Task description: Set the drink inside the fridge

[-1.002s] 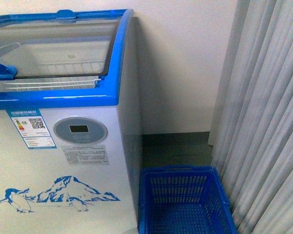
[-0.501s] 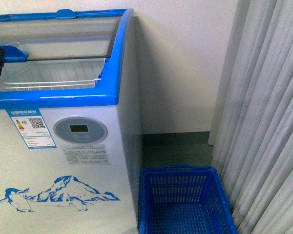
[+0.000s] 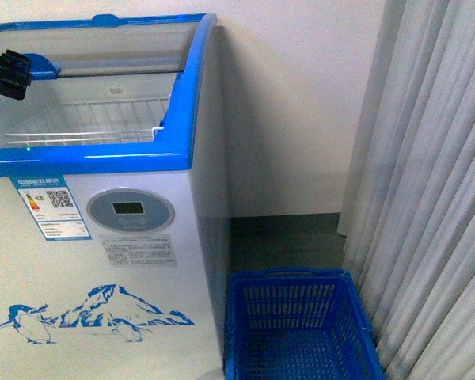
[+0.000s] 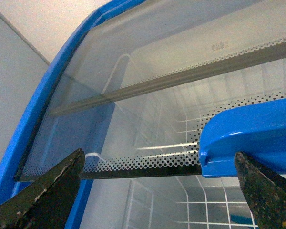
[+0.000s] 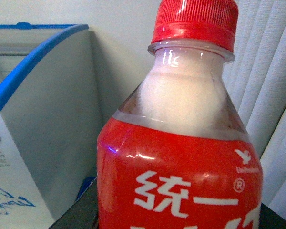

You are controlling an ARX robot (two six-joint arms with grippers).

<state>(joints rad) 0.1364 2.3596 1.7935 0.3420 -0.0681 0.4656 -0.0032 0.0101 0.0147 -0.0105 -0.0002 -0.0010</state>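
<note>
Against the wall stands the fridge (image 3: 127, 261), its left part cut off and its glass lid (image 4: 148, 57) partly open. A blue basket (image 3: 301, 332), cropped, sits beside the fridge's right wall. The left gripper (image 4: 158, 157) gapes wide astride the lid's blue handle (image 4: 248, 138), holding nothing. The right gripper (image 5: 178, 222), mostly hidden, clamps the drink (image 5: 181, 143) outside the fridge, off its right side.

Glossy fridge (image 3: 103, 269), glass lid (image 4: 171, 43), plastic drink (image 5: 181, 167)

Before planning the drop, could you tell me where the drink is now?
Only the right wrist view shows the drink, in the right gripper, fridge behind.
</note>
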